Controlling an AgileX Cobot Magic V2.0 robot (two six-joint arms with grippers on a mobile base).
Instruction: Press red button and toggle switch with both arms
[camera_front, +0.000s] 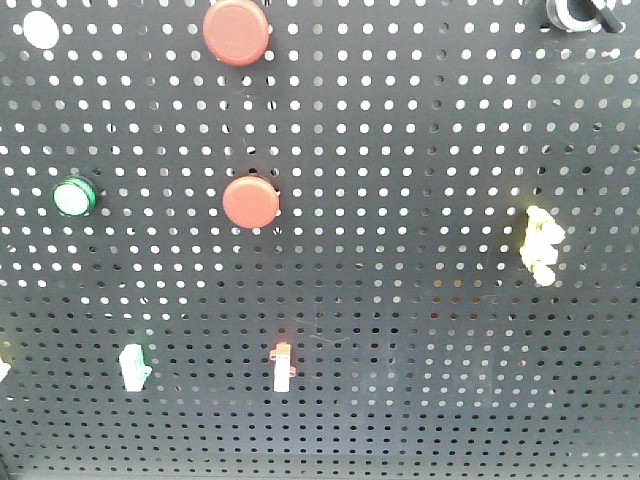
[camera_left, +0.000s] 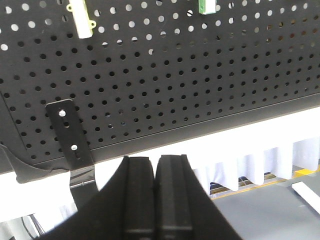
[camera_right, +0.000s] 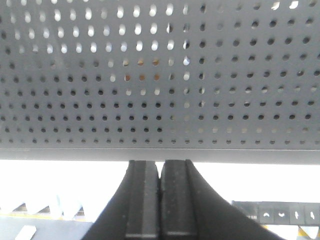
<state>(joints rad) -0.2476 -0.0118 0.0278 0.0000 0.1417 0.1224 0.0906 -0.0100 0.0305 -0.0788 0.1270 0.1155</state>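
both black boxy grippers fill the bottom of their wrist views. left gripper (camera_left: 156, 200) has its fingers pressed flat together with nothing between them, and right gripper (camera_right: 160, 200) is the same, closed tight and empty. each one sits just below the bottom edge of the dark perforated metal pegboard (camera_front: 430, 150), not touching it.

counting stuff on the board from the front view: two red round push buttons, one green round button (camera_front: 74, 197), one white round one (camera_front: 41, 29) top left. the larger red button (camera_front: 236, 31) is up at the top edge, and the smaller red button (camera_front: 250, 201) sits straight below it, well apart. lower down there's a small white toggle switch with an orange tip (camera_front: 283, 366), a pale green switch (camera_front: 133, 365) off to its left, and a yellowish clip (camera_front: 541, 245) on the right side.

no readable labels or writing anywhere.
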